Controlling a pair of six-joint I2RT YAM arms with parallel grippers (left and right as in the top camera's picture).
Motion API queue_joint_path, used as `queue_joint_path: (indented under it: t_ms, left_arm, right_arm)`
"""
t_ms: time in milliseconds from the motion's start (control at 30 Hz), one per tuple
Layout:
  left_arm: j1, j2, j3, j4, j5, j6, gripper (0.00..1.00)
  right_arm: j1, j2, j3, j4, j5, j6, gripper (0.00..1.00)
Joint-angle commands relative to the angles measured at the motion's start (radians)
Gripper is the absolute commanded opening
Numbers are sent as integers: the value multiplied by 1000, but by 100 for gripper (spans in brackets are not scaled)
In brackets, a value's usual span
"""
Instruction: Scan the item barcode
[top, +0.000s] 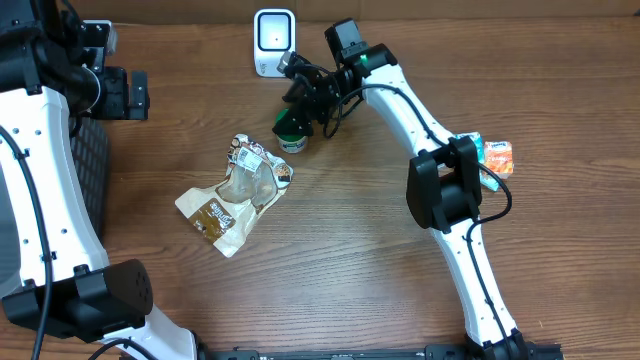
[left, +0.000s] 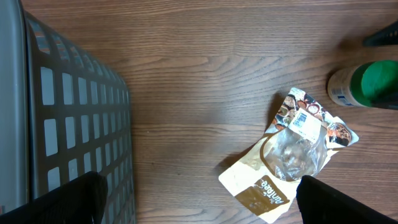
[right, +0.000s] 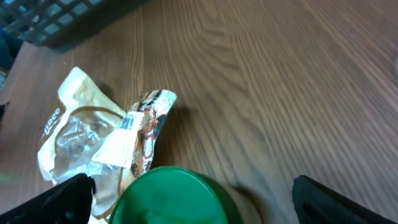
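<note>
A small jar with a green lid (top: 291, 136) stands upright on the wooden table, just in front of the white barcode scanner (top: 273, 42). My right gripper (top: 301, 108) hangs over the jar, open. In the right wrist view the green lid (right: 177, 196) sits between the two wide-apart fingers of the right gripper (right: 196, 202) and neither finger touches it. My left gripper (top: 128, 95) is at the far left by the basket, open and holding nothing. In the left wrist view the left gripper (left: 199, 199) shows only the table and the tan pouch lying on it between its fingers, and the jar (left: 372, 84) shows at the right edge.
A crumpled tan snack pouch (top: 235, 195) lies left of the jar, seen also as the pouch (left: 292, 155) and the pouch (right: 93, 137) in the wrist views. A grey mesh basket (top: 90, 160) sits at the left edge. An orange packet (top: 497, 157) lies at the right.
</note>
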Motion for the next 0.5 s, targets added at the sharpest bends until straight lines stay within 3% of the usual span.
queue_joint_path:
  t_ms: [0, 233, 433, 467]
  left_arm:
    - [-2, 3, 5, 1, 7, 19, 99]
    - [-2, 3, 5, 1, 7, 19, 99]
    - [-2, 3, 5, 1, 7, 19, 100]
    - [-2, 3, 5, 1, 7, 19, 99]
  right_arm:
    - [-24, -144, 123, -128, 176, 43, 100]
    - [-62, -335, 267, -480, 535, 261, 100]
    - [-72, -393, 270, -669, 485, 260, 100]
    - [-72, -393, 270, -672, 475, 260, 93]
